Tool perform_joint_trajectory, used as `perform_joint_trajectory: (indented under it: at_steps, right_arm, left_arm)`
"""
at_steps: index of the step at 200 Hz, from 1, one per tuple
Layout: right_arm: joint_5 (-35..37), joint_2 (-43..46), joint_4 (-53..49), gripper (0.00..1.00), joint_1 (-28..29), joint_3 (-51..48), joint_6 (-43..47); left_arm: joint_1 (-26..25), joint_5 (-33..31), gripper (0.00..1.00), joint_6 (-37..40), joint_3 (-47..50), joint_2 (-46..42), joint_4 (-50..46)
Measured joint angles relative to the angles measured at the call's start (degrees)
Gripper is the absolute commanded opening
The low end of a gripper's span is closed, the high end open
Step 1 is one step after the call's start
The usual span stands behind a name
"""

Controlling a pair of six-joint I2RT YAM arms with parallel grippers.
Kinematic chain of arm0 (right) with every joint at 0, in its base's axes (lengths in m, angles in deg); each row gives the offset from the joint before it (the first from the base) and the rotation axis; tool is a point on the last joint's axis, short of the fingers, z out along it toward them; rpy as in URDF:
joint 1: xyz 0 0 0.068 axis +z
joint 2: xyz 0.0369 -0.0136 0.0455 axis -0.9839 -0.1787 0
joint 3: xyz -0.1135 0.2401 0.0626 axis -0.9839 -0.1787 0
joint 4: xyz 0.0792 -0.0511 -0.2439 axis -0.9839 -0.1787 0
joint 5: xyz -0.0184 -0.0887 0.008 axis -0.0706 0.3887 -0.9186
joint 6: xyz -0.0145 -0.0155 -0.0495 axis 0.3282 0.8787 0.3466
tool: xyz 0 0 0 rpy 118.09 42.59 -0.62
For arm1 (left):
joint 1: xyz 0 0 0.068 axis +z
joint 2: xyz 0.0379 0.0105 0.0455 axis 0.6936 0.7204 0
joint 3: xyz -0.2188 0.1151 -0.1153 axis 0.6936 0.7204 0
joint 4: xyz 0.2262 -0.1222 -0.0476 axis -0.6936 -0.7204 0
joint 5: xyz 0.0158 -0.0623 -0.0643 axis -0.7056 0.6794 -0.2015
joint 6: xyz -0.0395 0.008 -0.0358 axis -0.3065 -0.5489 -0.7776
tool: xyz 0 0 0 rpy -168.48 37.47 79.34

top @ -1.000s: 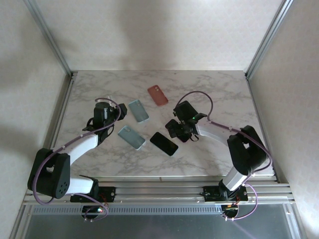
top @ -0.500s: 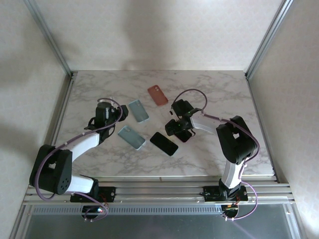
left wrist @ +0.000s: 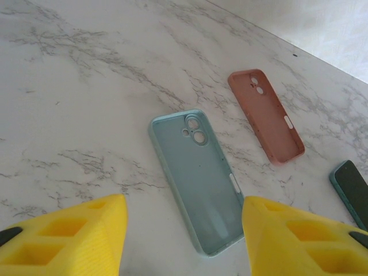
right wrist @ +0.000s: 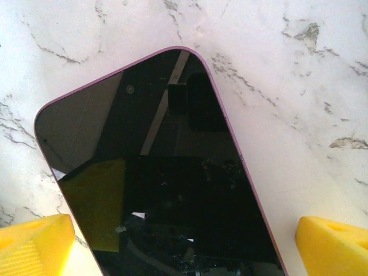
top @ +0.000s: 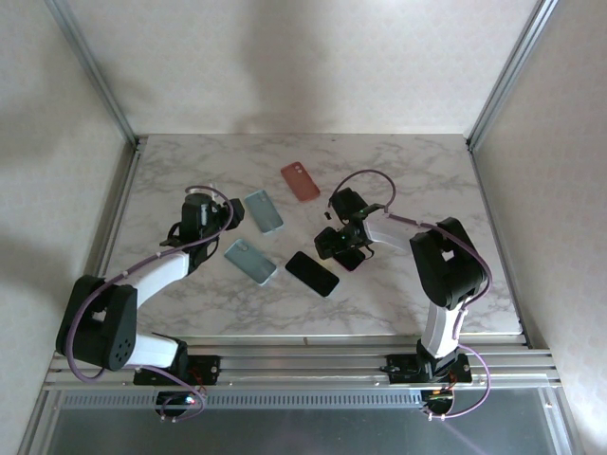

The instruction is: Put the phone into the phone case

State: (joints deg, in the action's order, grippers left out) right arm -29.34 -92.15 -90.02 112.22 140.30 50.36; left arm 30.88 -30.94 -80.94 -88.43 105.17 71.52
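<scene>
- The right gripper (right wrist: 184, 244) has its jaws spread as wide as they go and holds nothing. Its yellow fingertips (right wrist: 34, 241) sit on either side of a purple-rimmed phone (right wrist: 155, 172), not touching it.
- That phone lies flat, screen up, on the marble table (top: 427, 171), directly under the gripper.
- The left gripper (left wrist: 184, 230) is about half open and also empty. It hovers just short of a light-blue phone case (left wrist: 198, 178) that lies hollow side up.
- Beyond it lies a pink phone case (left wrist: 265, 115), also hollow side up.
- Nearer the arm bases are a black phone (top: 312, 273) and another light-blue case or phone (top: 250, 261); I cannot tell which.
- The step in hand looks like the approach to pick up the phone.
- Next, the right gripper likely needs to come down and close on the phone's long edges. A thin slab flat on stone gives it little to grip.
</scene>
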Motion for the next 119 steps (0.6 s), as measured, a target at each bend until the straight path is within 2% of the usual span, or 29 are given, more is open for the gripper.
perform_joint_trajectory:
  at_steps: [119]
  right_arm:
    - [-0.20, 0.70, -3.10, 0.99, 1.14, -0.02, -1.09]
  left_arm:
    - [0.00, 0.00, 0.54, 0.00, -0.07, 0.09, 0.02]
